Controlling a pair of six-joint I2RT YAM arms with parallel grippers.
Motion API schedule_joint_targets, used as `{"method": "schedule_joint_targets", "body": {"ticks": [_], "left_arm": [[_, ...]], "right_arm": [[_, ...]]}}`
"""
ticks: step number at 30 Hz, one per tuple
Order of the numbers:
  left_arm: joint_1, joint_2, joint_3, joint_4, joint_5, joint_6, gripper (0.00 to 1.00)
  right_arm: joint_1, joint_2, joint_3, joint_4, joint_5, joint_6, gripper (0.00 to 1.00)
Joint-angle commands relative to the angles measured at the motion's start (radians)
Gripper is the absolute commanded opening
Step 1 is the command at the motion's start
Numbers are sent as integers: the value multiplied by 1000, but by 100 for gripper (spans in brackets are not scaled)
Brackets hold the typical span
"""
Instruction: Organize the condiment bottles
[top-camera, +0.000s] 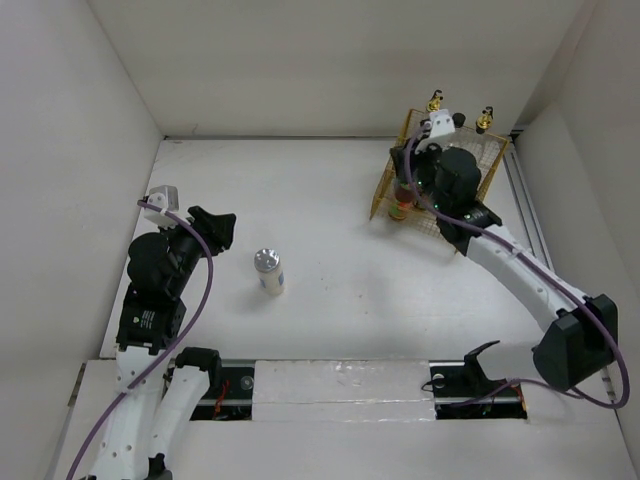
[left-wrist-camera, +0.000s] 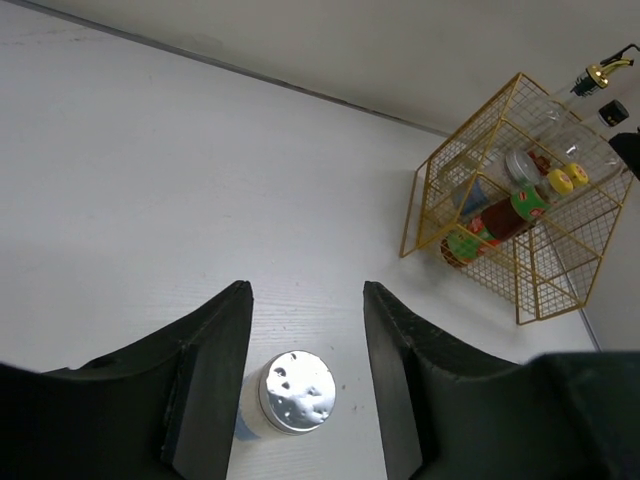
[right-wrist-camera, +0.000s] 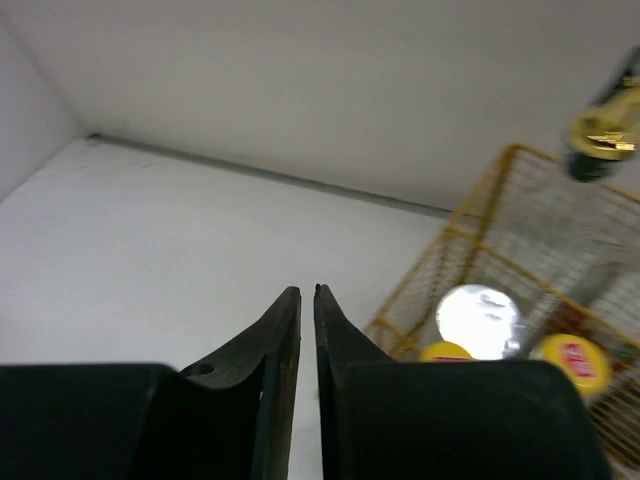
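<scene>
1. Bench (top-camera: 340, 190): flat, matte white, enclosed by plain white walls.
2. Shaker (top-camera: 268, 271): small white cylinder with a shiny silver lid dimpled with holes. It stands alone on the bench left of centre, well apart from the basket. It is upright, long axis vertical, lid up.
3. Basket (left-wrist-camera: 556, 262): box of thin yellow wire mesh at the far right corner of the bench.
4. In the basket:
   - two sauce bottles (left-wrist-camera: 510, 212), red with round yellow caps;
   - a second shaker (right-wrist-camera: 478, 318), silver lid up;
   - two gold-topped bottles (top-camera: 435, 100), clear, with necks rising above the rim.
5. Left jaws: matte black, wedge-shaped, spread wide, gripping nothing. The shaker stands well below the tips; the top view shows them apart.
6. Right jaws: black, tapered, closed to a hairline slit with nothing between them. They are held over the basket's left side; contact with the wire cannot be judged.
</scene>
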Motion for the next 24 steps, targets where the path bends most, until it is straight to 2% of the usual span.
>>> {"method": "schedule_joint_targets", "body": {"ticks": [1,2,4,5,6,7,10,17,21,24], "left_arm": [[6,-7,-7,38,0,2,42],[6,-7,-7,38,0,2,42],[6,-16,-7,38,0,2,35],[6,-7,-7,38,0,2,35],[6,2,-7,38,-9,2,34],[6,2,-7,38,-9,2,34],[6,2,2,38,-9,2,36],[6,4,-7,38,-12,2,46],[6,13,-7,38,-23,2,47],[6,4,-7,38,-9,2,51]], "right_arm": [[117,-17,-23,-12,-106,26,13],[186,2,-33,16,-136,26,13],[266,45,-44,25,-178,3,25],[350,56,-59,40,-169,-6,35],[390,75,-69,51,-180,-29,64],[426,87,-81,51,-180,-43,76],[546,140,-81,51,-174,-113,100],[635,279,-47,39,-204,-146,100],[665,361,-3,71,-204,-155,100],[665,450,58,80,-145,-155,100]]}}
